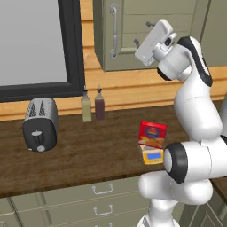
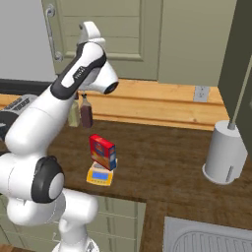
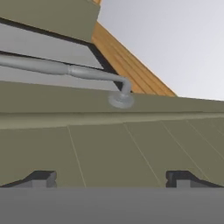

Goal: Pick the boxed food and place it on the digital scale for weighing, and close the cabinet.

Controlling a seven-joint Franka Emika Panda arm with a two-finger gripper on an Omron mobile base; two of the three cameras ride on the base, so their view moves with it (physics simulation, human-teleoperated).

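In the left base view, the flat red rectangular carton of boxed food [image 1: 153,134] rests on the small yellow-orange digital scale [image 1: 153,156] on the dark wooden desk [image 1: 88,155], while the gripper [image 1: 142,42] is raised at the olive-grey panelled wall cabinet door [image 1: 133,26]. In the right base view, the carton stands tilted on the scale, well below the hand. In the hand view, the gripper's fingertips [image 3: 41,178] stand wide apart, holding nothing, facing the door panel near its long metal handle [image 3: 65,70]. The door is likely rigid, light-swinging; pushing the flat panel should suffice.

The cabinet [image 1: 146,33] door and its handle [image 1: 115,31] stand close before the pincer [image 1: 142,33]. Bare bench [image 1: 88,150] lies between the toaster [image 1: 41,124] and the boxed food [image 1: 153,134]; two bottles [image 1: 93,105] line its back.
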